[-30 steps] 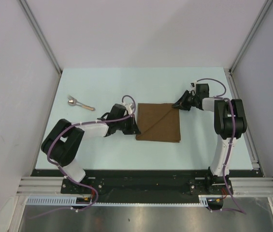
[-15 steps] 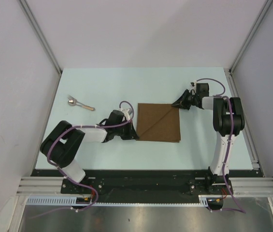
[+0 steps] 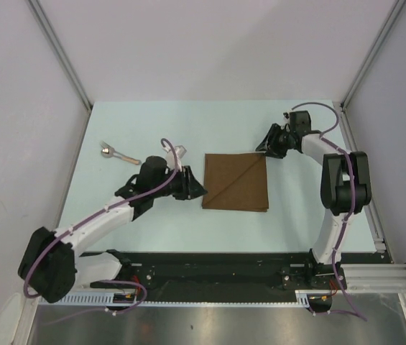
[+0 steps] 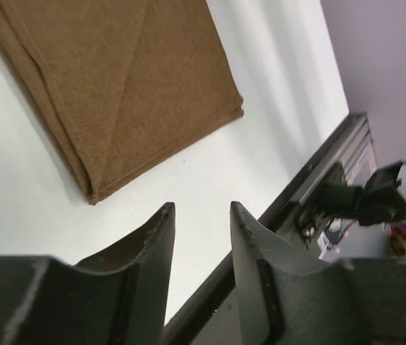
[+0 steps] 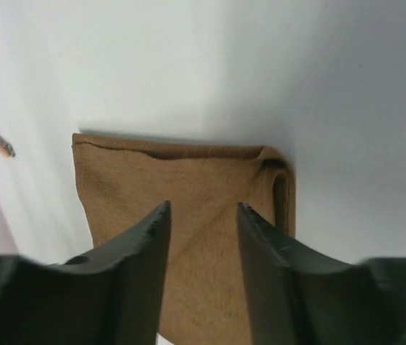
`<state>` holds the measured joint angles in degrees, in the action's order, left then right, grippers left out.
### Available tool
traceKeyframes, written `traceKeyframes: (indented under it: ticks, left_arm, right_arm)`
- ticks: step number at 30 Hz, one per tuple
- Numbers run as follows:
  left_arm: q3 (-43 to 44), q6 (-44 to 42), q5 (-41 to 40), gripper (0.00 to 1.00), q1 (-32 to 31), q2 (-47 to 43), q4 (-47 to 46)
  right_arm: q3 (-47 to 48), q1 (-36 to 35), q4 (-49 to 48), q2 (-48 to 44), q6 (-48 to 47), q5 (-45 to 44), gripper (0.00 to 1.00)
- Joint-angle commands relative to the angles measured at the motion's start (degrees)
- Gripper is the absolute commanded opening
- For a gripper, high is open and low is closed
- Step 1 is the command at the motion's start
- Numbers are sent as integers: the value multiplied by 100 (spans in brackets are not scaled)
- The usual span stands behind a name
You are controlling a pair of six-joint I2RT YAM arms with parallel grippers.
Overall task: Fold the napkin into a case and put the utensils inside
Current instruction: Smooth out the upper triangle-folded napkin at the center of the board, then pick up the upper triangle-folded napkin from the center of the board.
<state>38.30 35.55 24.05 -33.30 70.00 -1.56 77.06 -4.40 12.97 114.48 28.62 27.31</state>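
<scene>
A black base rail (image 3: 210, 269) runs nearer than the napkin (image 3: 237, 183), which lies folded flat on the pale blue-green table (image 3: 152, 230). The left gripper (image 3: 201, 191) sits just off the napkin's left edge and the right gripper (image 3: 260, 148) by its far right corner, both parted and empty. The utensils (image 3: 116, 153) lie well left of the napkin, and pale walls (image 3: 210, 50) rise beyond it.
</scene>
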Motion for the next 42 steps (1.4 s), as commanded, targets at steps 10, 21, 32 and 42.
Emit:
traceKeyframes:
  ticks: [10,21,32,42]
  left_arm:
    - [1389,418,-4048,79,755,-1911,3302]
    - [1988,576,-3504,85,1642,-1788,4243]
    - [2137,593,-3372,85,1765,-1542,4296]
    - [2120,620,-3319,85,1765,-1392,4270]
  right_arm:
    - [600,-2739,2482,-1552,-287,-3053,100]
    - [1873,-5025,3439,-181,362,-4391,87]
    - [2138,-5378,3581,417,504,-4603,46]
    - [2050,-5290,3431,672,425,-4463,47]
